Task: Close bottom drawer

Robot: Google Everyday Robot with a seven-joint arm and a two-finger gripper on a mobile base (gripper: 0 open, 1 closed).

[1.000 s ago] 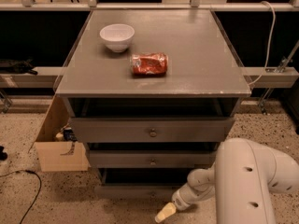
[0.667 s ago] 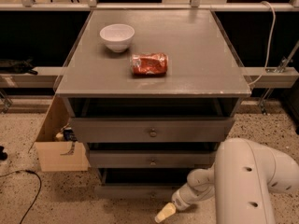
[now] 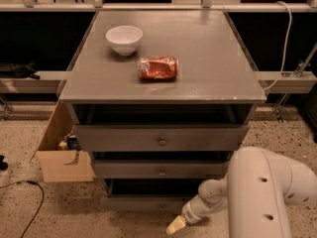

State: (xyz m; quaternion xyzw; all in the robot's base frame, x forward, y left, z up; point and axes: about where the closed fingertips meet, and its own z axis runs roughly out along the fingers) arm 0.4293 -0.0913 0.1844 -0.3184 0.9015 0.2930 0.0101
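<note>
The grey cabinet (image 3: 163, 90) has three drawers, all pulled out a little. The bottom drawer (image 3: 141, 203) is the lowest, with a flat grey front and a dark opening above it. The middle drawer (image 3: 161, 169) and the top drawer (image 3: 161, 138) each carry a small knob. My white arm (image 3: 262, 192) reaches down from the lower right. My gripper (image 3: 177, 225) is low near the floor, just right of and in front of the bottom drawer's front.
A white bowl (image 3: 124, 38) and a crushed red can (image 3: 158, 67) lie on the cabinet top. An open cardboard box (image 3: 62, 152) stands at the cabinet's left. A black cable (image 3: 29, 197) runs over the speckled floor at the left.
</note>
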